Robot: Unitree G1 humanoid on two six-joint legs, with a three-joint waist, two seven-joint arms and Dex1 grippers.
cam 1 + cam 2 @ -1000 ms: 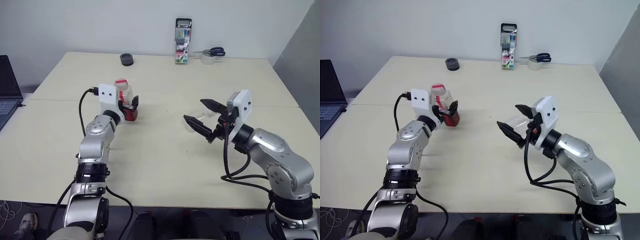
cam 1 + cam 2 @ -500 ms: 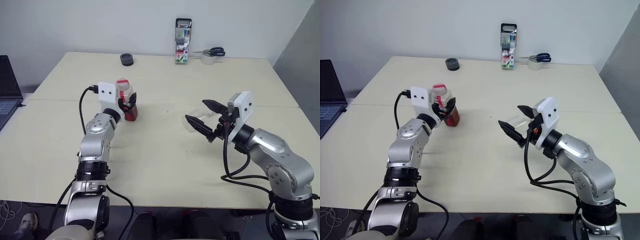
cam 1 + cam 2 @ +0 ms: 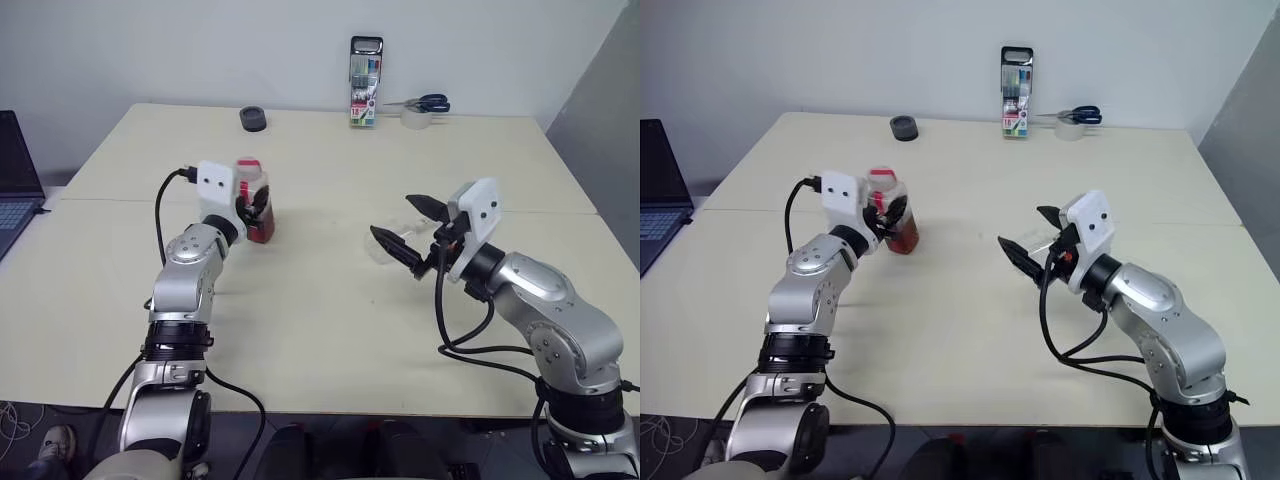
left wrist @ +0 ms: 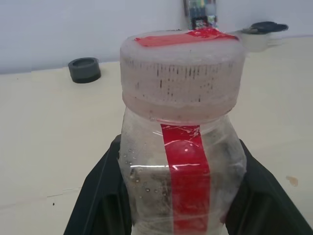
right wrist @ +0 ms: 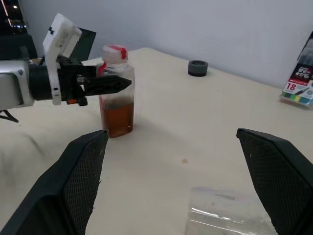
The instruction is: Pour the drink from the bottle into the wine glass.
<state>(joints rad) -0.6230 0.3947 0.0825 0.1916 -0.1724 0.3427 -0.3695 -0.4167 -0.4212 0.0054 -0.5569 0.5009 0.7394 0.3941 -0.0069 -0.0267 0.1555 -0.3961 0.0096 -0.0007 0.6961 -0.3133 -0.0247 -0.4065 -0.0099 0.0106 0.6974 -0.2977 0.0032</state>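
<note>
- Pale cream table runs up to a plain light wall, a seam crossing it from side to side and a grey panel standing past its right edge.
- Along the table's far edge, well beyond the bottle, sit a dark round puck, an upright pack of coloured markers, and a pair of blue-handled scissors lying across a roll of clear tape.
- A laptop shows to the left of the table, well apart from the bottle.
- On the table's left half the bottle is upright, its red-topped cap on, with the drink filling roughly its lower half.
- The left gripper is level and clamped tight on the bottle's sides, one black finger pressed to each flank just below the cap.
- To the right of the bottle, well apart, the right gripper hangs above the table with its fingers spread wide and nothing between them.
- The wine glass is just beside that gripper's fingertips, a clear shape low over the table; whether it stands or lies I cannot tell.
</note>
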